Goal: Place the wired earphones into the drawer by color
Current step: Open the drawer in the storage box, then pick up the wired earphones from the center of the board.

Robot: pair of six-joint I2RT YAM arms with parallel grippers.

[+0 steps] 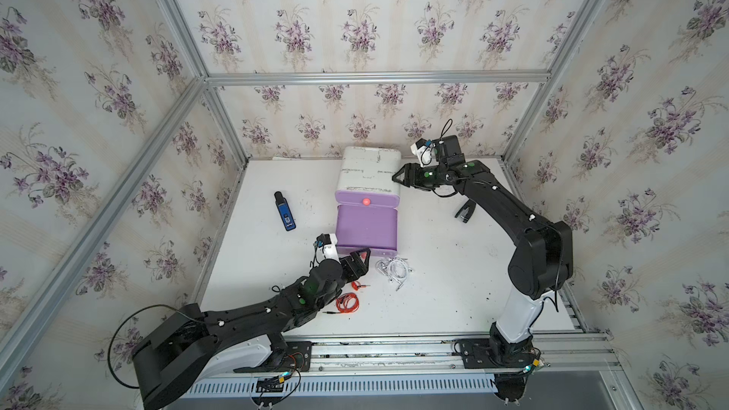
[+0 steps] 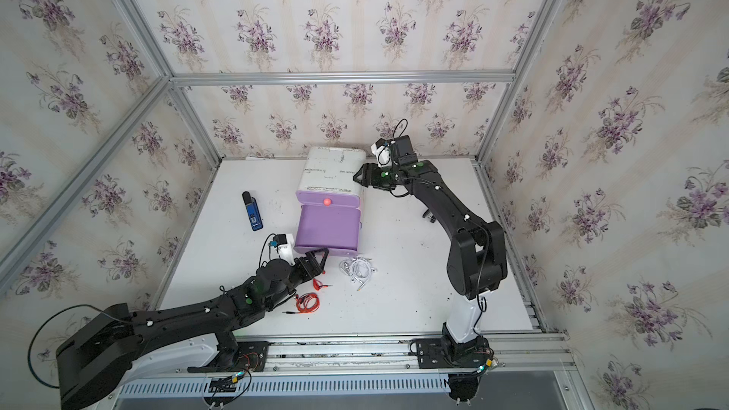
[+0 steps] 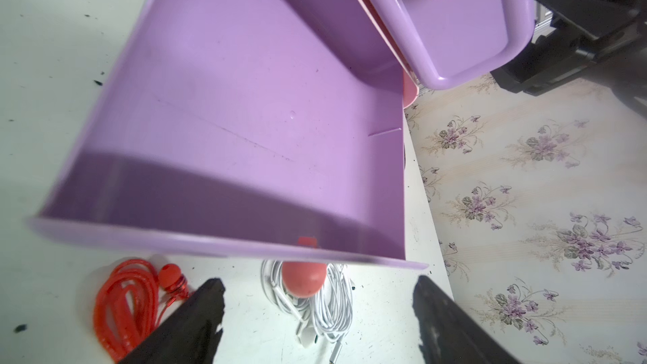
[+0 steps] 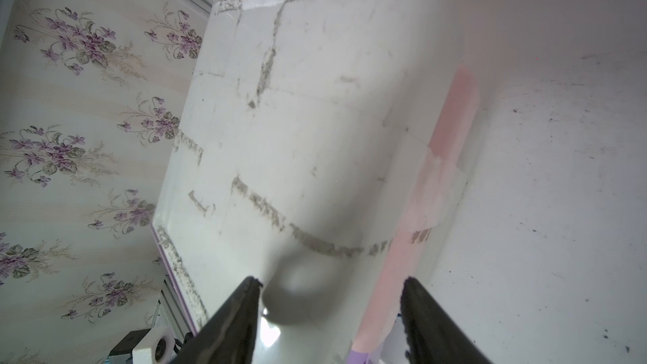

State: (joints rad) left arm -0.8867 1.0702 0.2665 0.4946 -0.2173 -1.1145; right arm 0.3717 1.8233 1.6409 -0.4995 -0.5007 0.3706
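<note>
Looking at a top view, where do the earphones lie? (pupil)

The white earphones [image 1: 394, 270] lie coiled on the table [image 1: 453, 289], just at six o'clock of the pulled-out purple drawer [image 1: 367, 226]. The red earphones [image 1: 347, 303] lie at eight o'clock of the white coil, apart from it. Both sets are outside the drawer. A blue gadget [image 1: 285, 211] lies at nine o'clock of the drawer. (tutor)

And the arms there? (pupil)

The left gripper [image 1: 362, 257] sits at the drawer's front edge. The right gripper [image 1: 399, 178] sits at three o'clock of the white cabinet [image 1: 369, 169], at its edge. (tutor)

What does the left wrist view add? (pupil)

The left gripper's jaws stand wide apart and hold nothing. The drawer's pink knob [image 3: 303, 281] lies between the fingertips [image 3: 210, 295], touching neither. Both coils show beyond it. (tutor)

And the right wrist view? (pupil)

The right gripper's jaws stand apart with nothing held, its fingertips [image 4: 250, 292] over the cabinet's scuffed top. (tutor)
</note>
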